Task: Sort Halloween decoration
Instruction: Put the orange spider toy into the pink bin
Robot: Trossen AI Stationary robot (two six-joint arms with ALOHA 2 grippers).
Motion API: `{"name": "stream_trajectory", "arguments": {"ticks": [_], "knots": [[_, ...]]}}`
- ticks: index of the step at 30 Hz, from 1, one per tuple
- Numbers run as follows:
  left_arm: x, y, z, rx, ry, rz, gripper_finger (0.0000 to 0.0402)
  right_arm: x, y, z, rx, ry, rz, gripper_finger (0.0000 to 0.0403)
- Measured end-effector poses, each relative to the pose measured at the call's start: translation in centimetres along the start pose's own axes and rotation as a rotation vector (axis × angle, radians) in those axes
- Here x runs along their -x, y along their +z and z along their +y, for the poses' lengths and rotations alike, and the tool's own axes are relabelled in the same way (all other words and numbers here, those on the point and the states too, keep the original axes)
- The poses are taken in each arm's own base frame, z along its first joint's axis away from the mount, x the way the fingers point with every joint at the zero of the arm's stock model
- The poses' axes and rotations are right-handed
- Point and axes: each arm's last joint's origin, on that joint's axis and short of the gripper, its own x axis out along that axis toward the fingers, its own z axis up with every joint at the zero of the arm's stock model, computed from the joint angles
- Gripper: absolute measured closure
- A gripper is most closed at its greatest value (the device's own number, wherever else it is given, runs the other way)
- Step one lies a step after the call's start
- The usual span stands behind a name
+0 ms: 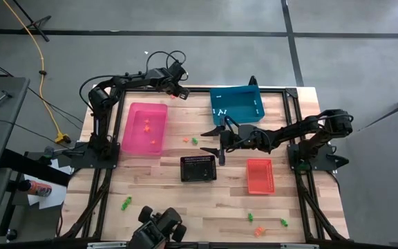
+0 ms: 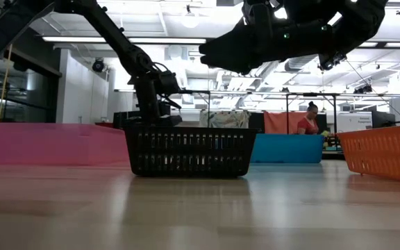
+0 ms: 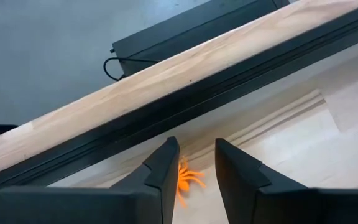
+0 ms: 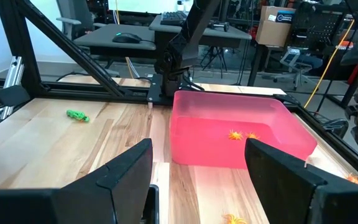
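Your desk (image 1: 185, 197) carries scattered trinkets; your left end effector (image 3: 194, 168) stands parted around an orange spider (image 3: 187, 179); your right end effector (image 1: 218, 142) hangs released mid-desk.

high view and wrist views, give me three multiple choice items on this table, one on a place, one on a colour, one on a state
1. Where does the black basket stand?
A. between the pink bin and the orange-red bin
B. inside the teal bin
C. off the table

2. What colour is the spider toy between the left gripper's fingers?
A. white
B. orange
C. green

3. How are the right gripper's fingers?
A. shut on a green toy
B. wide apart and empty
C. shut on the basket's rim

Answers:
1. A: the high view shows it on the wood with the pink bin on one side and the orange-red bin on the other.
2. B: the left wrist view shows an orange spider on the table by the far rail.
3. B: the right wrist view shows a broad gap with nothing in it.
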Motion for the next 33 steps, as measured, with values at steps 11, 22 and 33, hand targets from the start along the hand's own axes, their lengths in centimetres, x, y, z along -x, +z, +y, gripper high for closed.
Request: {"name": "stream_trajectory", "arguments": {"ticks": [11, 22, 33], "knots": [[-1.3, -1.1, 0.4, 0.005, -0.005, -0.024, 0.0323, 0.0, 0.0, 0.0, 0.000, 0.000, 0.000, 0.0151], [-2.8, -1.5, 0.4, 0.038, -0.025, 0.004, 0.0323, 0.0, 0.0, 0.0, 0.000, 0.000, 0.000, 0.0151], [-3.1, -1.4, 0.3, 0.025, -0.010, 0.002, 0.0323, 0.0, 0.0, 0.0, 0.000, 0.000, 0.001, 0.0151]]}}
